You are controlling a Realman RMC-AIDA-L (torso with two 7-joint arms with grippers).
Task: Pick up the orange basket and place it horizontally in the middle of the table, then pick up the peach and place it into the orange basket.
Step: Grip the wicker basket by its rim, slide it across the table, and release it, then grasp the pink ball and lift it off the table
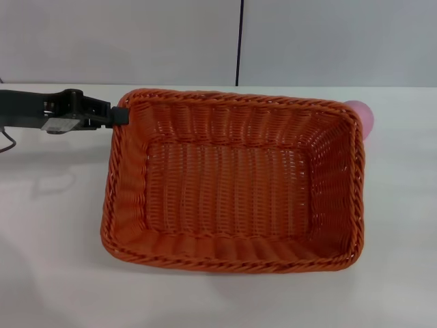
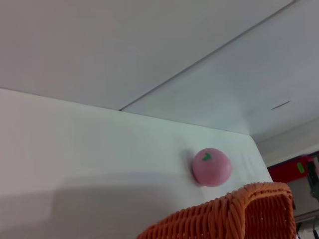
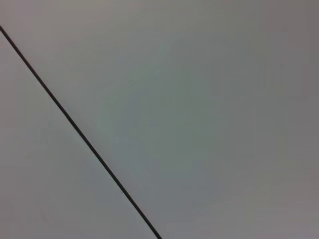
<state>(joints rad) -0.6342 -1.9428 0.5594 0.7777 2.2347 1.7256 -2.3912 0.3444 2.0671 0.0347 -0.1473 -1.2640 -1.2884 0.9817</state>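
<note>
Left gripper (image 1: 120, 116) was pinched on the braided rim of the orange basket (image 1: 232, 181) at its far-left corner, arm reaching in from the table's (image 1: 54, 273) left edge. Basket sat mid-table, long axis running left-right, tilted with its far side raised. Peach (image 1: 362, 117) lay just beyond the basket's far-right corner, at the other end of the far side from the grip, possibly touching the rim, so probably the right arm's reach. Right gripper wasn't in view; can't tell its fingers.
</note>
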